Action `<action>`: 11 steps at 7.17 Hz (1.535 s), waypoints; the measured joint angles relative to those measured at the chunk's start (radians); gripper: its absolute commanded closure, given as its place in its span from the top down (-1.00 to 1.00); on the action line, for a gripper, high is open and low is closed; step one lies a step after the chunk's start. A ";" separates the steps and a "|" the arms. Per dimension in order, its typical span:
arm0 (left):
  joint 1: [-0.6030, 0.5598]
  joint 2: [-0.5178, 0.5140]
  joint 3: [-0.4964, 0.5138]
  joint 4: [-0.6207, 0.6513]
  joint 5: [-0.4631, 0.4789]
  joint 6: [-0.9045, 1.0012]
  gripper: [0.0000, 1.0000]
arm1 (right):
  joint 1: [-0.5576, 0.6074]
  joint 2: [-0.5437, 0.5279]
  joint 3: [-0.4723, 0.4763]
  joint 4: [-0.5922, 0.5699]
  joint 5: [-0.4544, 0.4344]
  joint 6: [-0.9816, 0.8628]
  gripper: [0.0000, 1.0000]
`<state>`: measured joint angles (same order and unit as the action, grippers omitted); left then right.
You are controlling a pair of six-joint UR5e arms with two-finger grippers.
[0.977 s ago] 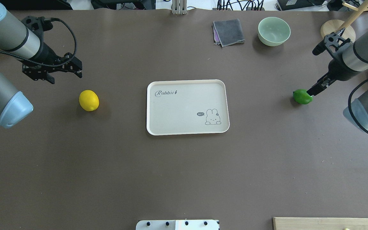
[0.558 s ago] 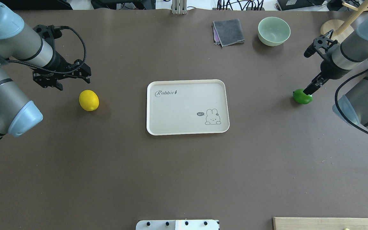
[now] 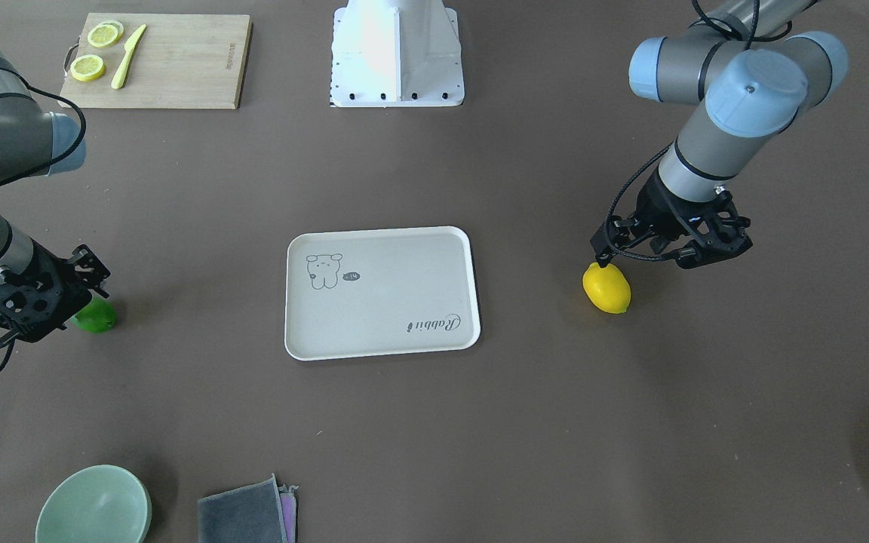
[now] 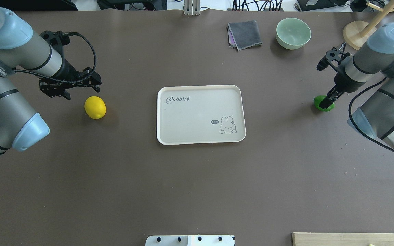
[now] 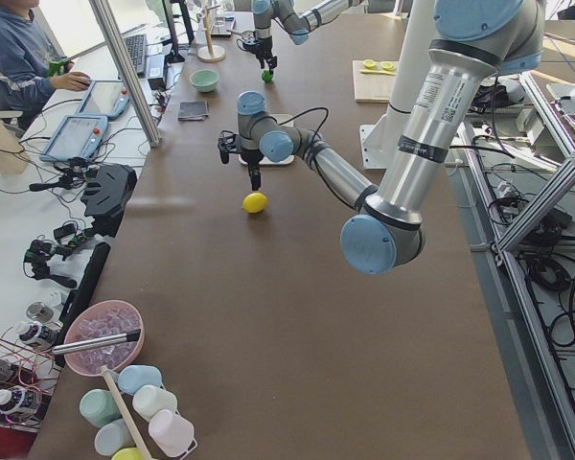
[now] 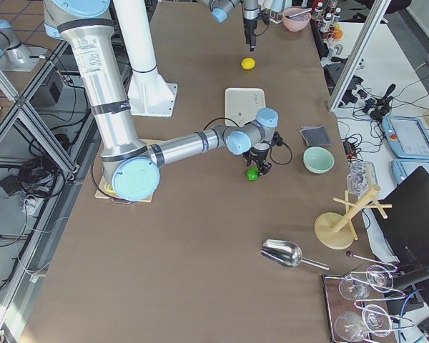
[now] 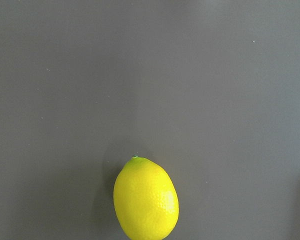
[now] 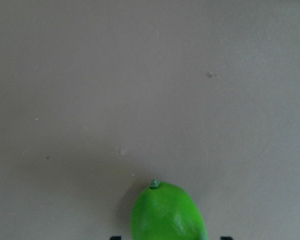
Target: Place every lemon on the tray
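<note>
The yellow lemon [image 4: 95,107] lies on the table left of the off-white tray [image 4: 200,87]; it also shows in the front view [image 3: 606,288] and low in the left wrist view [image 7: 146,198]. My left gripper [image 4: 82,92] is open and empty, hovering just beyond the yellow lemon. The green lemon [image 4: 323,105] lies right of the tray and shows in the front view [image 3: 99,317]. My right gripper [image 4: 328,100] is open over it. In the right wrist view its two fingertips stand either side of the green lemon [image 8: 167,212], apart from it.
A pale green bowl [image 4: 293,32], a folded grey cloth [image 4: 245,34] and a wooden stand [image 4: 361,32] sit at the far edge. A wooden cutting board [image 3: 170,68] with lemon slices and a knife lies by the robot base [image 3: 397,53].
Both arms have swung inward. My left gripper moved right, closer to the yellow lemon. My right gripper moved left and now sits over the green lemon. Neither lemon moved.
</note>
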<state>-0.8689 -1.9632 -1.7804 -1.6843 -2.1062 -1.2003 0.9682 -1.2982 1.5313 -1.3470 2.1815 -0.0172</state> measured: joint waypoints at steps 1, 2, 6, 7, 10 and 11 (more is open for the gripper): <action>0.003 -0.003 0.001 0.000 0.002 -0.003 0.94 | -0.005 0.001 -0.011 0.000 -0.001 -0.001 0.12; 0.013 -0.003 0.003 -0.001 0.014 -0.004 0.94 | -0.009 0.003 -0.017 0.001 -0.004 -0.001 -0.54; 0.071 0.003 0.046 -0.007 0.055 -0.004 0.79 | -0.014 0.010 -0.017 0.000 0.001 0.014 -1.00; 0.077 -0.001 0.069 -0.010 0.056 -0.002 0.74 | -0.010 0.027 -0.012 -0.001 0.014 0.038 -1.00; 0.088 -0.015 0.144 -0.054 0.056 0.001 0.71 | -0.007 0.113 0.003 -0.008 0.089 0.167 -1.00; 0.089 -0.027 0.187 -0.091 0.056 0.002 0.51 | -0.012 0.137 0.008 -0.009 0.099 0.210 -1.00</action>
<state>-0.7802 -1.9905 -1.5932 -1.7749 -2.0501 -1.1987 0.9562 -1.1614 1.5398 -1.3560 2.2806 0.1925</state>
